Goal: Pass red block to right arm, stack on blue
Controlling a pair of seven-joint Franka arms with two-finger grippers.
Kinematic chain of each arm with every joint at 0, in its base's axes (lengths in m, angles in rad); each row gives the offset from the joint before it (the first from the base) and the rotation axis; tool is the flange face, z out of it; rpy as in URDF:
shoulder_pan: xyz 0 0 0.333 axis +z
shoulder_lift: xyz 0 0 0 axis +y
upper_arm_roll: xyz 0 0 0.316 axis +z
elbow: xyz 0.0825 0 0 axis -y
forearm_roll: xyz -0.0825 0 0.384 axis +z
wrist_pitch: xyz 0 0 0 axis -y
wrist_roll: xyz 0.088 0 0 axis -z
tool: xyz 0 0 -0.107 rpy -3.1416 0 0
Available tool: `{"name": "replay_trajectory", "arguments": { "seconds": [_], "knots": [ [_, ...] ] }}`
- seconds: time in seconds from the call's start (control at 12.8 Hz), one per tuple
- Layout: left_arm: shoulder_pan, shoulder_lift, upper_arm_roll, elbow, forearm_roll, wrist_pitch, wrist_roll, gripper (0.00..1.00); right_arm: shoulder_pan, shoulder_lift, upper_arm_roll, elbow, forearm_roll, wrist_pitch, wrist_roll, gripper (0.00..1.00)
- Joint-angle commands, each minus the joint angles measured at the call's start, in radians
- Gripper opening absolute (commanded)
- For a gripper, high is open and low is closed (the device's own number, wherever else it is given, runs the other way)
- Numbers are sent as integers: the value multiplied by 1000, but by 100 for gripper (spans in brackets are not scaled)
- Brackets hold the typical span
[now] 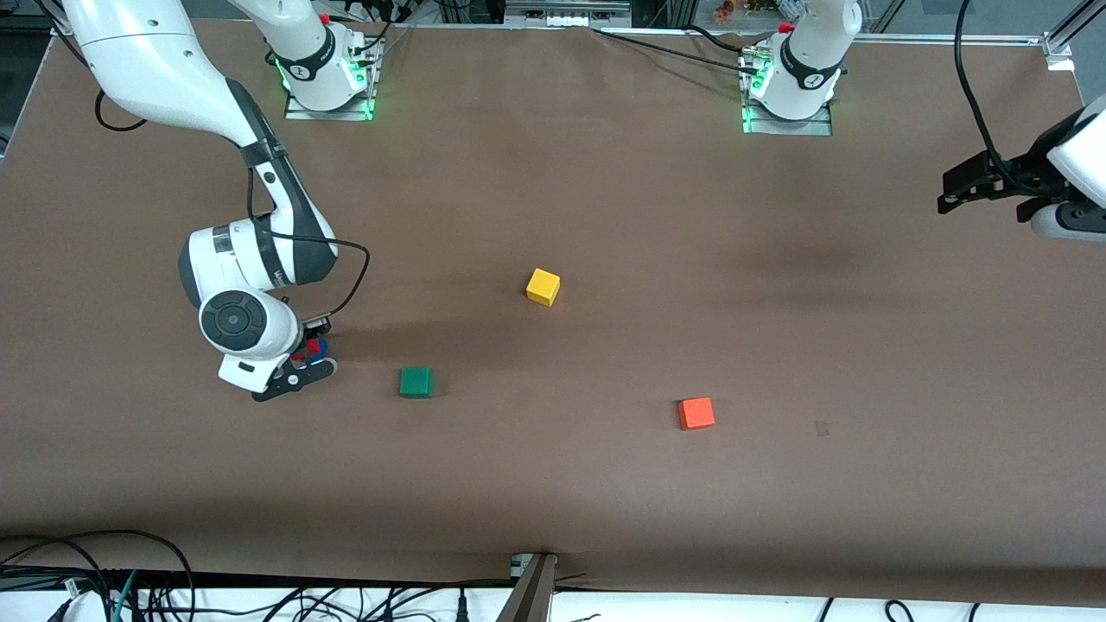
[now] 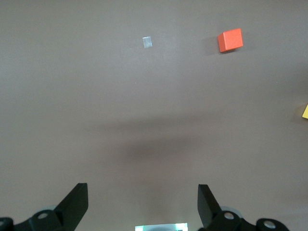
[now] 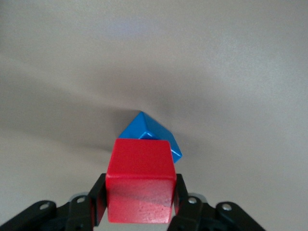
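Observation:
My right gripper (image 1: 304, 361) is shut on the red block (image 1: 299, 354) low over the table toward the right arm's end. In the right wrist view its two black fingers (image 3: 97, 199) press the red block (image 3: 139, 185) from both sides. The blue cube (image 3: 150, 129) sits on the table right under the red block, turned at an angle and partly covered by it. I cannot tell whether the two touch. The blue cube (image 1: 319, 348) shows as a sliver beside the gripper. My left gripper (image 1: 950, 194) waits open and empty, up in the air at the left arm's end (image 2: 142, 193).
A green cube (image 1: 416, 382) lies near the right gripper, toward the table's middle. A yellow cube (image 1: 543, 286) is at the middle, and an orange cube (image 1: 696, 413) lies nearer the front camera. The orange cube (image 2: 230, 40) and a small tape mark (image 2: 147, 42) show in the left wrist view.

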Motion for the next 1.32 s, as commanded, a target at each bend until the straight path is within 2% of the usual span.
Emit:
{"name": "replay_trajectory", "arguments": {
  "seconds": [0.0,0.23,0.39,0.62,0.86,1.01,1.17,1.25],
  "knots": [
    [9,-62,1,-102,-15,56,13,100,-15,-9,-1,-14,-9,-1,4,100],
    [16,-75,1,-136,22,82,13,100,-16,-54,1,-3,-8,-46,4,100],
    [16,-74,4,-135,22,82,14,100,-15,-145,1,-3,6,-101,74,100],
    [26,-71,13,-136,22,79,14,100,-16,-264,-2,1,106,-166,282,100],
    [35,-69,12,-135,20,77,17,100,-16,-388,-101,17,202,-278,283,100],
    [35,-69,10,-133,19,76,17,100,-16,-456,-132,73,204,-345,274,100],
    [35,-69,10,-132,16,76,17,100,-16,-451,-196,194,210,-427,280,100],
    [35,-68,10,-133,13,76,19,100,-19,-448,-221,218,248,-419,281,100]
  ]
}}
